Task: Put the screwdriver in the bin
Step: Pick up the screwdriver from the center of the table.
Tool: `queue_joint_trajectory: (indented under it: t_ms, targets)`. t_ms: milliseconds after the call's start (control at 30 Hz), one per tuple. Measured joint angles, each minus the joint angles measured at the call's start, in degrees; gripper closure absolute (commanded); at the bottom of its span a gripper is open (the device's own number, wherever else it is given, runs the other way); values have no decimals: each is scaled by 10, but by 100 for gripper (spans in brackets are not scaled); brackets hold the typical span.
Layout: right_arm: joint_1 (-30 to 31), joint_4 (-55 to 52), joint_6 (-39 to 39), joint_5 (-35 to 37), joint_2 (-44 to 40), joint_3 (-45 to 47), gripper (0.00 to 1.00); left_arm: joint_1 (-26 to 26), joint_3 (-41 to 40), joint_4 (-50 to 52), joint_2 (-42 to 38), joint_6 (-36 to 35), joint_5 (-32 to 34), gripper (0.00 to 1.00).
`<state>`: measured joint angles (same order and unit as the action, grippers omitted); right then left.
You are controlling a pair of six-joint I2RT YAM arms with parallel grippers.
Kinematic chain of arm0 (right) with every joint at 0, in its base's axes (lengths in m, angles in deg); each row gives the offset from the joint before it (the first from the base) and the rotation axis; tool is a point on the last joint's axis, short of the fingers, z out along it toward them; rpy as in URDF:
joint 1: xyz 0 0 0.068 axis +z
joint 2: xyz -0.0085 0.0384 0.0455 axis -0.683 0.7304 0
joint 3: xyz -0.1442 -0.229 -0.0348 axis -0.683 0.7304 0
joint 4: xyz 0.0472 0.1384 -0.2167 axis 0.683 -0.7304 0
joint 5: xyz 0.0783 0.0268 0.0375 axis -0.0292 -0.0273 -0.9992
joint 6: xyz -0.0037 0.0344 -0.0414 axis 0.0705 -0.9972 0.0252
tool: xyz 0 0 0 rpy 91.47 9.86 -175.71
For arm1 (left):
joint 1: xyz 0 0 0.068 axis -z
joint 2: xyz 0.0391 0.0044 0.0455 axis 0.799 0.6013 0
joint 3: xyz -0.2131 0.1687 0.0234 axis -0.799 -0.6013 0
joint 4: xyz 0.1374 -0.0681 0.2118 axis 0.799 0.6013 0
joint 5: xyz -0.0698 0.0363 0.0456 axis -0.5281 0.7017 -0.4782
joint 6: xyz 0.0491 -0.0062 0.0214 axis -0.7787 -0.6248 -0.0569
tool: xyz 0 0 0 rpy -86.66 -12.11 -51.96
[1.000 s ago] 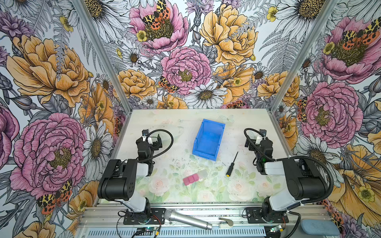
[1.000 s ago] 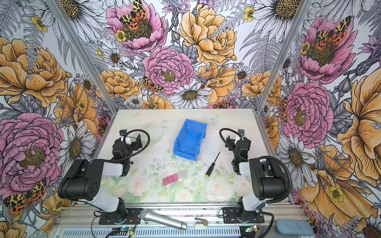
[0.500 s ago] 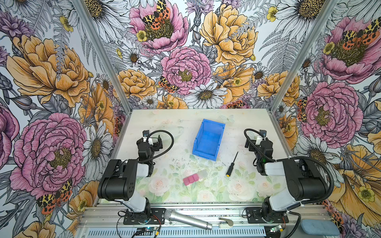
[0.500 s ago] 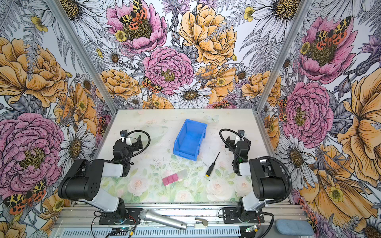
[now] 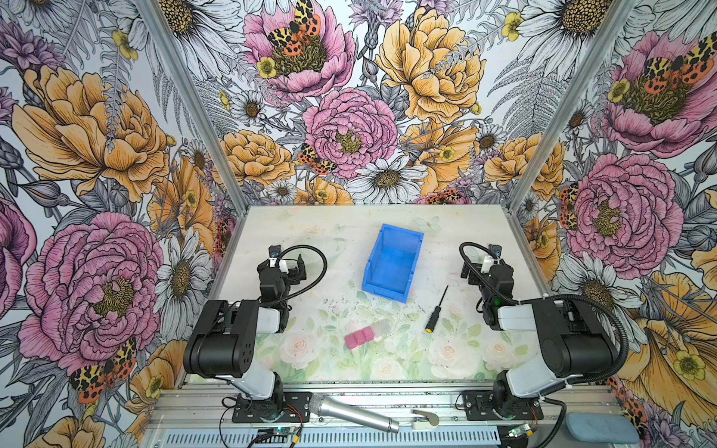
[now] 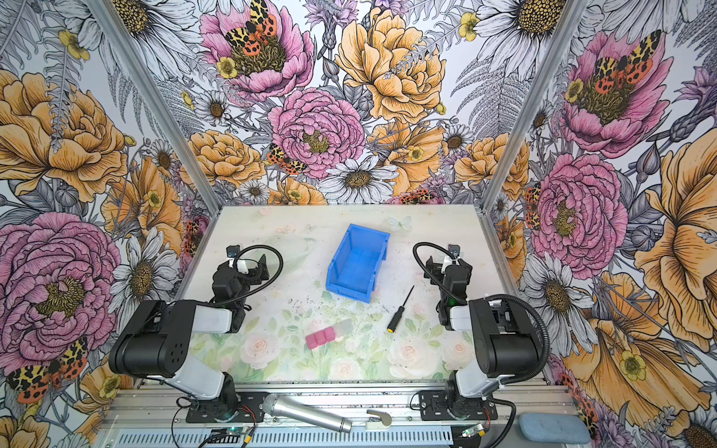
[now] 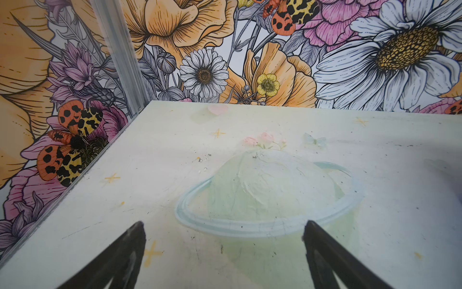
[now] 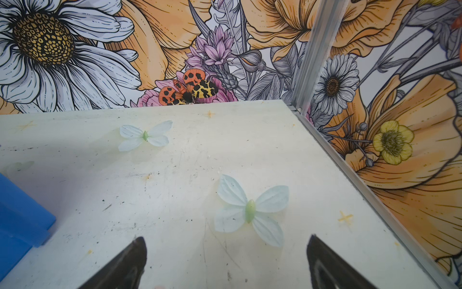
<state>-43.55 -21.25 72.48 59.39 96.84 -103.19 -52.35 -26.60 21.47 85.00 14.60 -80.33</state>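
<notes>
Nothing has shifted: the screwdriver (image 5: pixel 435 310) lies untouched near the bin (image 5: pixel 390 265). The left gripper (image 7: pixel 222 225) and right gripper (image 8: pixel 226 240) both gape wide, empty. I'd say the pickup hasn't begun.

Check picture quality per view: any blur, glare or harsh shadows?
In both top views: even light, no glare, soft shadows, the screwdriver crisp, frame edges stretched by the wide lens. Left wrist view: the table is sharp, the left gripper soft close up. Right wrist view: the wall print is sharp, the bin and the right gripper blurred.
</notes>
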Motion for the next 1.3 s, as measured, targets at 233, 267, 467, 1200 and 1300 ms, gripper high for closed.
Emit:
queue_joint_trajectory:
  t_ms: [233, 267, 467, 1200, 1300]
  targets:
    - [0, 0, 0, 0, 0, 0, 0, -9, 0, 1, 0, 3, -14, 1]
    - [0, 0, 0, 0, 0, 0, 0, -13, 0, 2, 0, 5, -18, 1]
    - [0, 0, 0, 0, 0, 0, 1, -25, 3, 25, -8, 11, -38, 1]
    - [101, -442, -49, 155, -179, -188, 0, -3, 137, 483, -258, 139, -32, 1]
    - [129, -515, -71, 172, -180, -222, 1, 19, 155, 547, -264, 185, -48, 1]
